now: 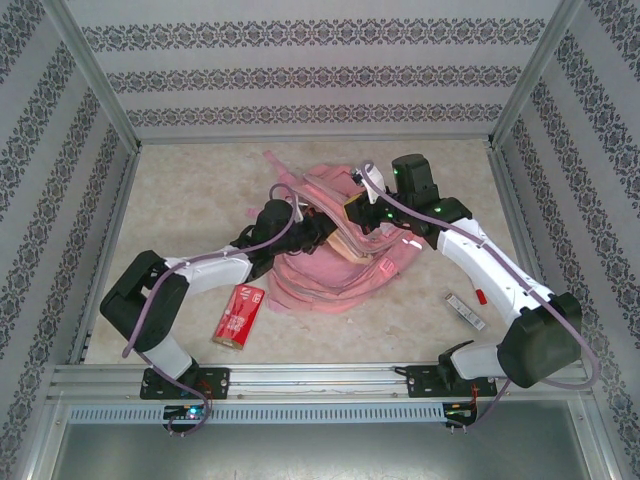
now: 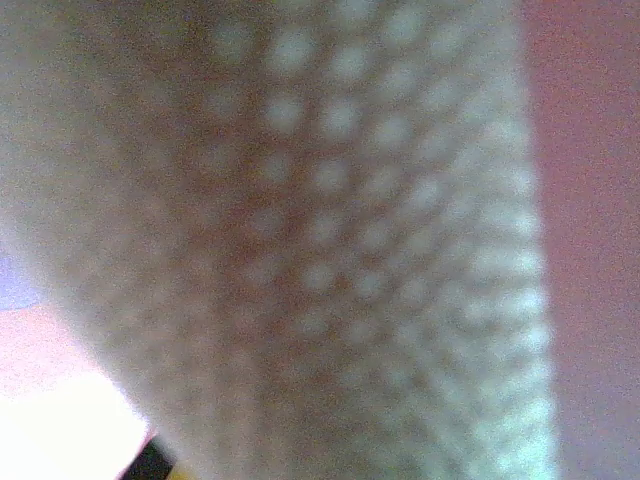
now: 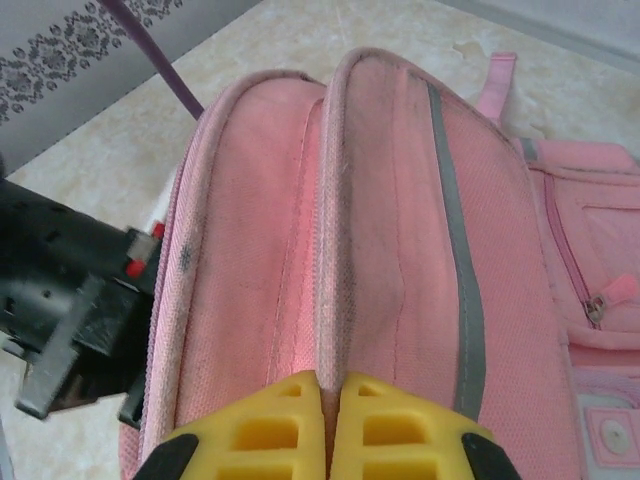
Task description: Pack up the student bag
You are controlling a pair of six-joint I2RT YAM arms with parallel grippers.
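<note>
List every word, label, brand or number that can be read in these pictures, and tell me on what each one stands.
No text can be read.
On the red packet: white printing, too small to read.
On the small grey strip: dark marks, too small to read.
On the student bag: no lettering on the parts in view; the left wrist view of it is blurred.

A red packet point(image 1: 238, 315) with white print lies flat on the beige marbled table point(image 1: 180, 200), at the front left, close to the metal front rail point(image 1: 320, 372). A small pale bar-shaped item point(image 1: 465, 310) (too small to identify) lies well apart from it, at the right. Patterned wall panels point(image 1: 300, 80) enclose three sides, joined by metal posts point(image 1: 93, 75).
</note>
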